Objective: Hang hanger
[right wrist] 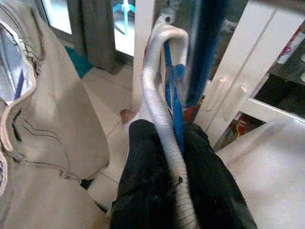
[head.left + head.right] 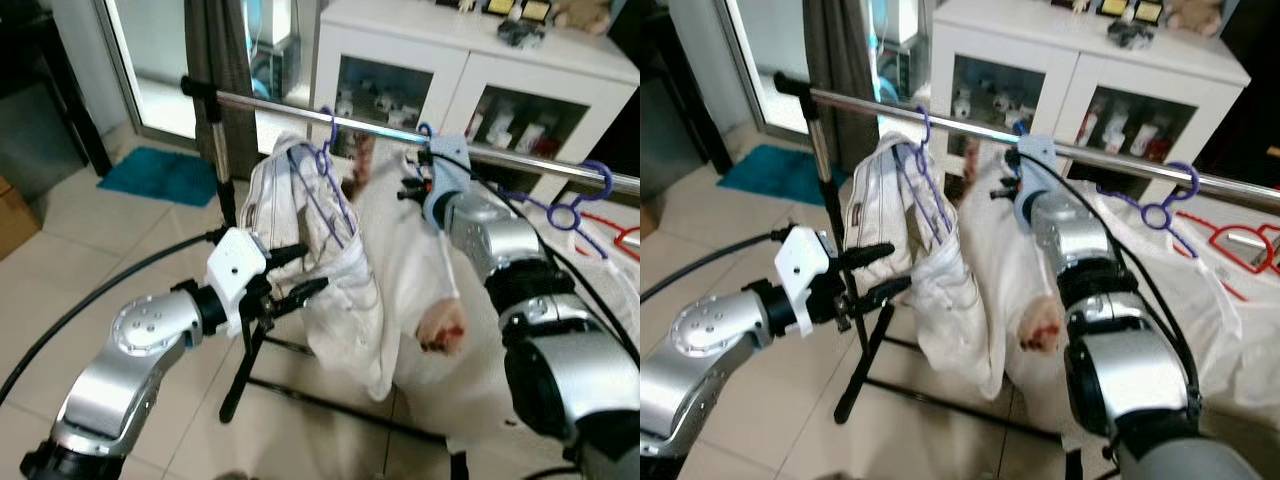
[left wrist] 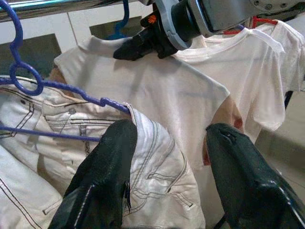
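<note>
Big chrome rail (image 2: 380,130) already carries floppy white clothes. Right hand (image 1: 174,143) is clamped on the blue hanger (image 1: 172,90) neck with the soft tee's collar, right under the rail; the stiff neck is the best grip. Left hand (image 3: 167,157) is gaping, empty, by the jeans (image 3: 86,138).

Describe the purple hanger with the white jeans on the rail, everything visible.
The purple hanger looks like thin plastic or coated wire, with a curved hook over the silver rail and a small loop below it. It hangs at the rail's left end, tilted, with off-white jeans bunched over its bars. The left gripper, open, is beside the jeans; the left wrist view shows its fingers astride the denim under the hanger's shoulder.
</note>
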Tool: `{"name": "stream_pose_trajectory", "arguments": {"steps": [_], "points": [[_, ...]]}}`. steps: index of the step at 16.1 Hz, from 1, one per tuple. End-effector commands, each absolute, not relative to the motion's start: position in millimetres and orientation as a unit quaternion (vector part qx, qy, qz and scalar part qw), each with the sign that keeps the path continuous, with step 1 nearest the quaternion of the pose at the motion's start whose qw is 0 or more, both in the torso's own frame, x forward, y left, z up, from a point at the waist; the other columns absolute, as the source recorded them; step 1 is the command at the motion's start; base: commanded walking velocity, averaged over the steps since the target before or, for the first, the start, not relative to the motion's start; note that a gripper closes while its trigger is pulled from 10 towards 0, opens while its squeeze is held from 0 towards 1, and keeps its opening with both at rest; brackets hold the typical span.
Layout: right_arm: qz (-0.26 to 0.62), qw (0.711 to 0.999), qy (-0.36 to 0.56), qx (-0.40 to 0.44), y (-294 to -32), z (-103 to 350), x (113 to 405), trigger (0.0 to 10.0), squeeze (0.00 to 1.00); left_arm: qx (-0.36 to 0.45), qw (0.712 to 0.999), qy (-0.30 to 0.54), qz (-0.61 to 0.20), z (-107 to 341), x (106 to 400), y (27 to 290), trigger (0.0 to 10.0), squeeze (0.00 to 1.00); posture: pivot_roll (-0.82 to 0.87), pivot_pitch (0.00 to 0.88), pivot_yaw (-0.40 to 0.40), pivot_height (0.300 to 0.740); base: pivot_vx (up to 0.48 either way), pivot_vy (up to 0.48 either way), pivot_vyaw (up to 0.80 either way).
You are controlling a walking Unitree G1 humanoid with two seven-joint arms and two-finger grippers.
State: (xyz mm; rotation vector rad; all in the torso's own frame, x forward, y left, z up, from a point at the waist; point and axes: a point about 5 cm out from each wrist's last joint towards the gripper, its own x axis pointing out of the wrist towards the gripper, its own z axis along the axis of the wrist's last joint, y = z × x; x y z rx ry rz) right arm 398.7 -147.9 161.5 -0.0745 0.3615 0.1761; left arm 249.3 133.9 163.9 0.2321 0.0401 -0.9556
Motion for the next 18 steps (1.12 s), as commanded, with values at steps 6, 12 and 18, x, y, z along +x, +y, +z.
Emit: {"name": "stream_pose_trajectory", "arguments": {"steps": [6,12,18], "points": [[0.091,0.979,0.181,-0.013,-157,149,396,10.0,1.00,0.105,0.878,0.016,-0.467,167,249,133,10.0,0.00,-0.01,0.004,-0.079,0.740,0.000,0.000,0.00],[0.156,0.985,0.078,-0.005,-164,176,376,10.0,1.00,0.058,0.938,0.019,-0.340,160,260,146,10.0,0.00,-0.02,0.019,-0.052,0.740,0.000,0.000,0.00],[0.191,0.981,0.045,0.005,-164,191,323,10.0,1.00,0.082,0.960,0.029,-0.266,150,254,158,10.0,0.00,-0.02,0.027,-0.051,0.740,0.000,0.000,0.00]]}}
